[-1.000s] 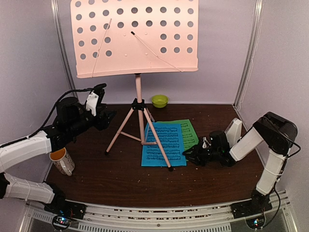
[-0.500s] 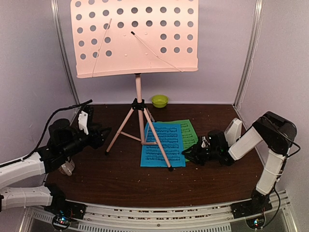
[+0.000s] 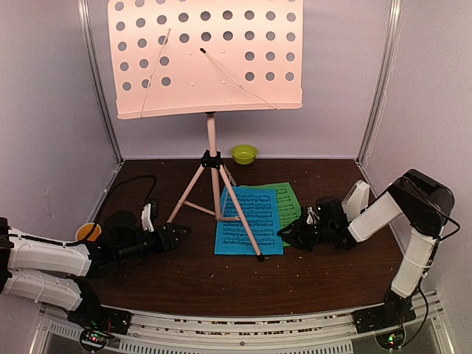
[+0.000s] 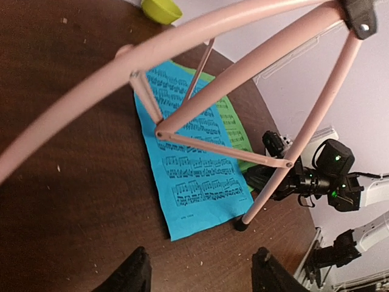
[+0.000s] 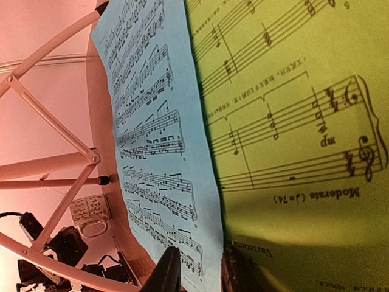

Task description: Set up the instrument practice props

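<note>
Your left gripper (image 4: 202, 274) is open and empty by the stand's left leg. Your right gripper (image 5: 200, 271) is at the blue sheet (image 3: 232, 236). I cannot tell if it pinches.

High rear view; low wrist views share the blue sheet (image 4: 188, 194).

A lime-green bowl (image 3: 244, 153) sits at the dark table's (image 3: 221, 284) far edge, a mug (image 3: 88, 232) at its left.
</note>
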